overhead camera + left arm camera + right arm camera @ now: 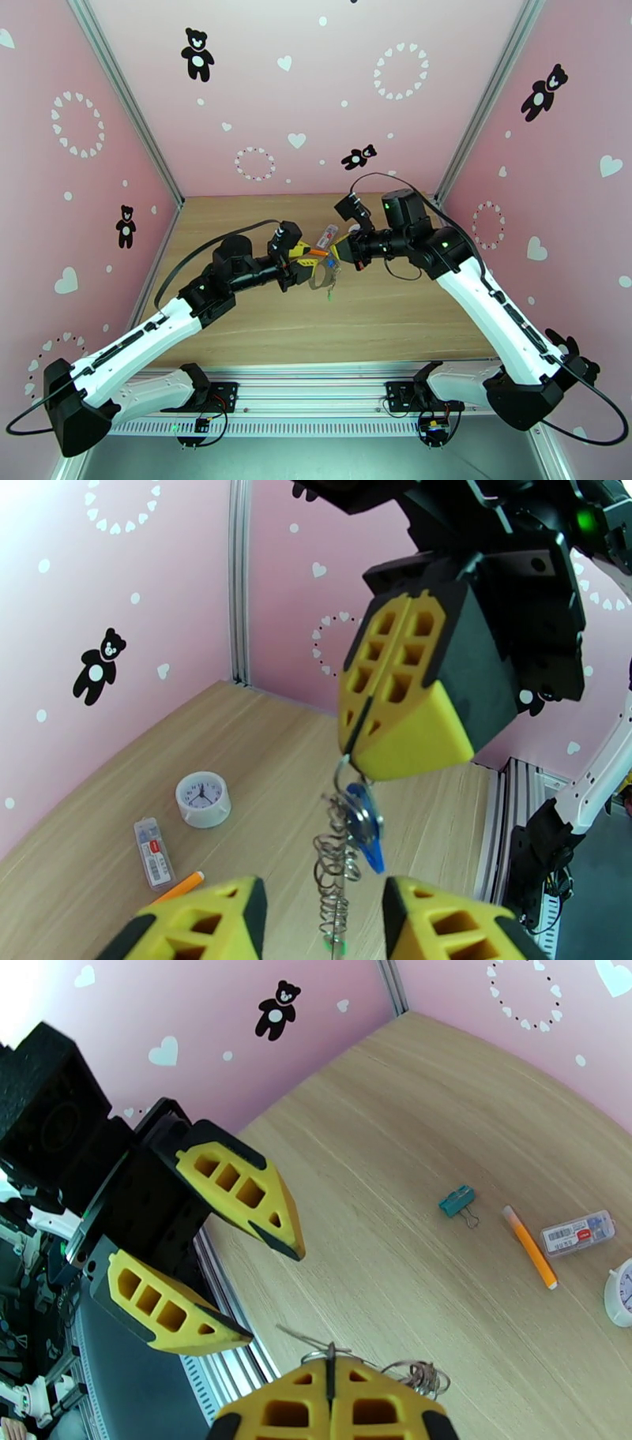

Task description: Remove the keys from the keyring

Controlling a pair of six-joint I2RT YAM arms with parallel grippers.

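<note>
The keyring (334, 875), a grey coiled metal loop, hangs in the air above the table. My right gripper (355, 752) is shut on its top ring. A blue-headed key (368, 831) dangles from it, and a bit of bright green (338, 946) shows at the coil's lower end. My left gripper (322, 886) is open, one finger on each side of the hanging coil and apart from it. From the right wrist, my right gripper (330, 1363) pinches the metal ring (328, 1352), facing the open left gripper (272, 1291). From above, both grippers meet at mid-table around the keyring (325, 283).
On the wooden table (411, 1118) lie a teal binder clip (457, 1201), an orange pen (531, 1246), a small clear box (577, 1232) and a white round clock (203, 798). Pink walls close off the left, back and right sides.
</note>
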